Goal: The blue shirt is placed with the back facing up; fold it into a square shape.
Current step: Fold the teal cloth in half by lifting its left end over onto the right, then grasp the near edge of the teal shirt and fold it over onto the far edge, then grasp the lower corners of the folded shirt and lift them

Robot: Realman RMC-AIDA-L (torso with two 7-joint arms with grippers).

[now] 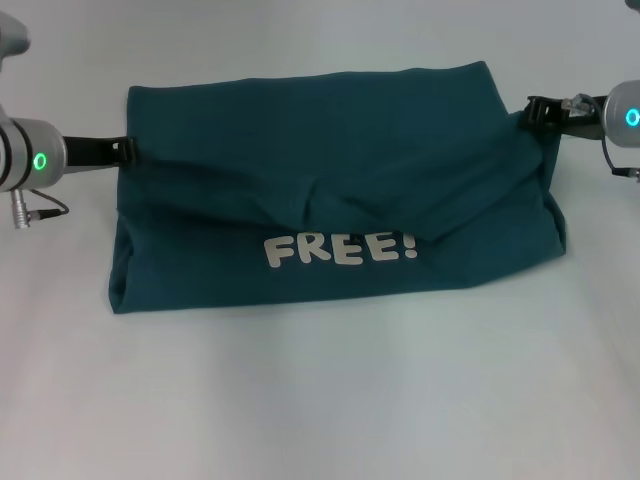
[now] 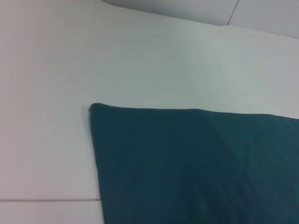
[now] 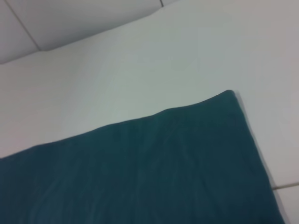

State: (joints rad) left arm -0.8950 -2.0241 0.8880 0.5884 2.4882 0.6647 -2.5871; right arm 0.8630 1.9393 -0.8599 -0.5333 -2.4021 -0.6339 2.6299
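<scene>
The blue shirt (image 1: 330, 190) lies across the middle of the white table as a wide band. Its upper layer is folded over toward me and sags in creases above the white letters "FREE!" (image 1: 340, 248). At the shirt's left edge my left gripper (image 1: 126, 151) is shut on the fabric. On the opposite edge my right gripper (image 1: 541, 112) is shut on the cloth, which pulls up toward it. The left wrist view shows a flat far corner of the shirt (image 2: 187, 163). The right wrist view shows the other far corner (image 3: 154, 168). Neither wrist view shows fingers.
The white table (image 1: 320, 400) extends on all sides of the shirt, with bare surface in front of it. A seam in the tabletop (image 2: 46, 200) runs beside the shirt's corner. A grey cable (image 1: 40, 210) hangs from the left wrist.
</scene>
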